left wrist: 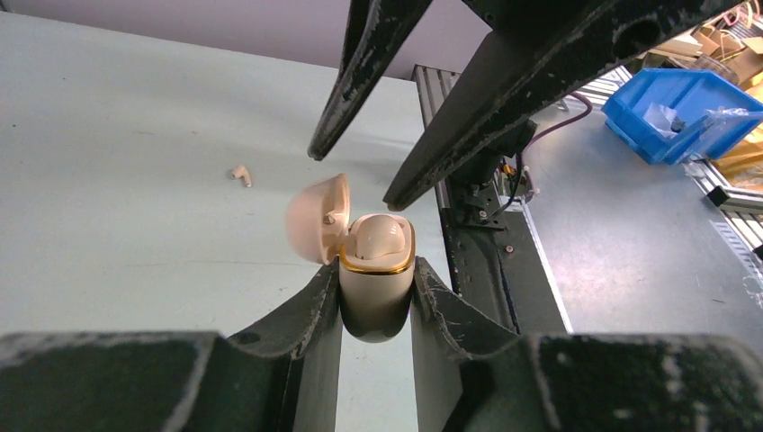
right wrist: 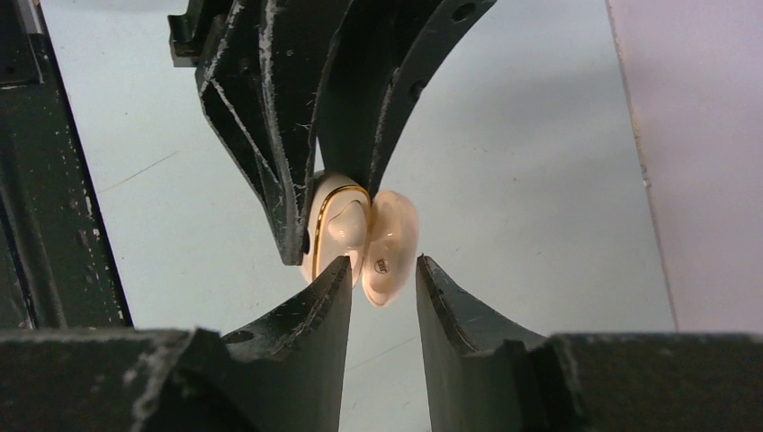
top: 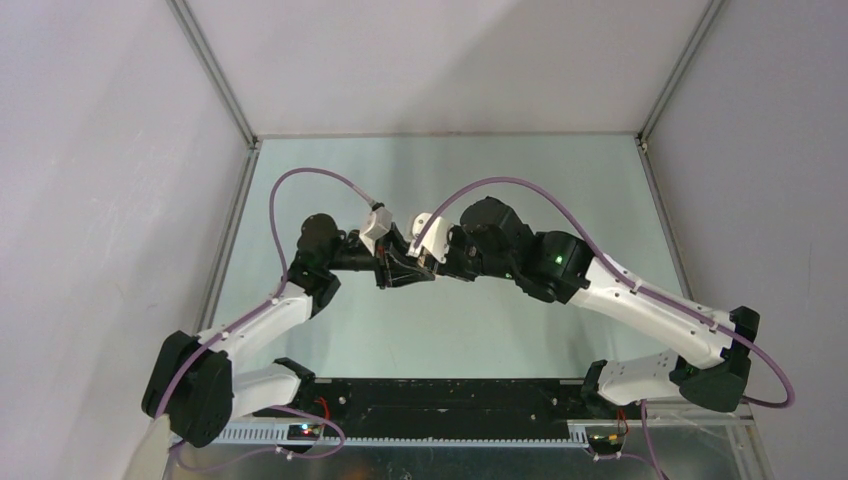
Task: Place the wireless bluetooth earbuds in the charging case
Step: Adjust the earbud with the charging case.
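Two off-white earbuds in sight. First, the seated earbud [left wrist: 378, 236]: a smooth, glossy dome, sunk low in the mouth of the charging case [left wrist: 376, 292], centre of the left wrist view. Second, the loose earbud [left wrist: 240, 175]: tiny and stubby, lying on the table [left wrist: 108, 117] in the upper left of the same view, well apart from the case.

Case body rounded like a pebble, cream glossy plastic, a thin gold band round its rim. Lid [left wrist: 317, 216] hinged open and tilted off to the left, hollow inside, same cream shell.

Left hand [left wrist: 376, 268] clamped on the case body: matte black fingers, scuffed and flecked with pale scratches, pressed flat against both sides, case upright between them.

Right hand [right wrist: 383, 263] with fingertips parted, nothing gripped in the gap. In the right wrist view, lid just beyond the tips, at centre frame; contact with it not clear. In the left wrist view, the same two long tapered black fingers slanting down from the upper edge, tips just above lid and case.

Table pale grey-green, matte and smooth. Blue plastic bin [left wrist: 679, 112] in the upper right of the left wrist view, past the table's edge.
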